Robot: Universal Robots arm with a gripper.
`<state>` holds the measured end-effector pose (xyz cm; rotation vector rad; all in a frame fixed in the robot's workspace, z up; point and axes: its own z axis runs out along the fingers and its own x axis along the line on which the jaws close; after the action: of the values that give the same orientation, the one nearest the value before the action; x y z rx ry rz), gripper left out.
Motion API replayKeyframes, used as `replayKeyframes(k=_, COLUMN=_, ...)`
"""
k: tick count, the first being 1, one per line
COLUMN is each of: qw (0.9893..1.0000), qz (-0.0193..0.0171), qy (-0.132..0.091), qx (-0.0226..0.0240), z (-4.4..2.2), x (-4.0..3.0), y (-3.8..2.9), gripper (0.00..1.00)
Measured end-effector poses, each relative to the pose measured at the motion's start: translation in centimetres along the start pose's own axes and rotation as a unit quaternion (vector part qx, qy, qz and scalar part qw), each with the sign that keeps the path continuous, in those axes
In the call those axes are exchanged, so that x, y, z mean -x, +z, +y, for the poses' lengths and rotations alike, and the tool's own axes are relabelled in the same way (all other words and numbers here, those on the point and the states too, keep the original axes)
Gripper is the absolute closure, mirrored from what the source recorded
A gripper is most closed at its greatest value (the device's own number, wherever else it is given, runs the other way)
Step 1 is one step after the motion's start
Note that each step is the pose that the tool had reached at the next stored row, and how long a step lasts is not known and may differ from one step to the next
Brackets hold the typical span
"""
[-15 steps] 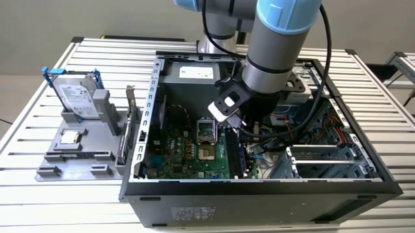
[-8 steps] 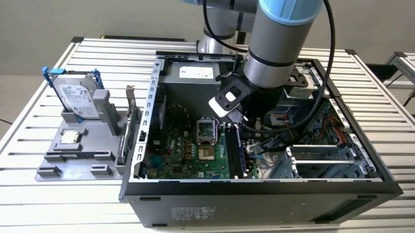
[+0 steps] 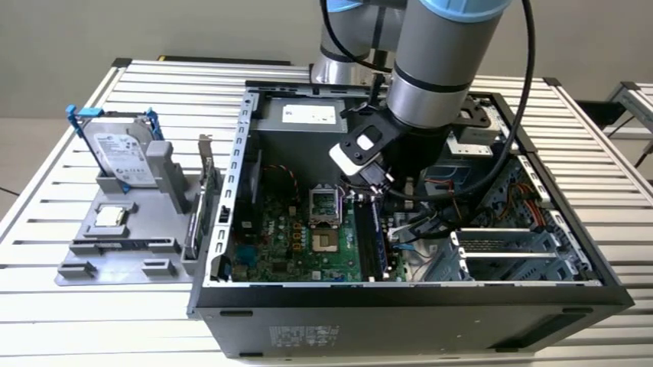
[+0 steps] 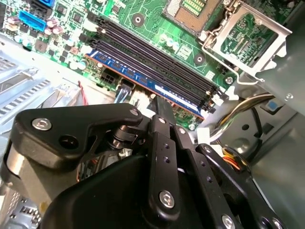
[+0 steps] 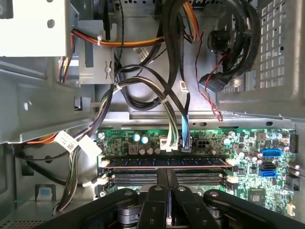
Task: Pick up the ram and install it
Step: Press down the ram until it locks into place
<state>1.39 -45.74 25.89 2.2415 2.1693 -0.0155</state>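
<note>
The ram (image 4: 147, 78) is seen lying lengthwise in a black memory slot on the motherboard (image 3: 296, 237), inside the open computer case (image 3: 408, 294) on the counter (image 3: 82, 306). The hand (image 4: 162, 107) is held just above it, its two fingers (image 5: 162, 179) pressed together and gripping nothing. Judged from this, seating is under way: pressure is best applied straight down and evenly, so both end latches (image 5: 229, 162) snap shut. The arm (image 3: 444, 69) is reached steeply down into the case, wrist over the slots.
</note>
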Motion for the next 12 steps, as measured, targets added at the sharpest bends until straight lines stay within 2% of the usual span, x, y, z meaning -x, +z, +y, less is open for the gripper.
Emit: replayKeyframes(k=12, qw=1.0, qz=0.0001, qy=0.0, qx=0.0, z=0.02, x=0.04, y=-1.8, gripper=1.0)
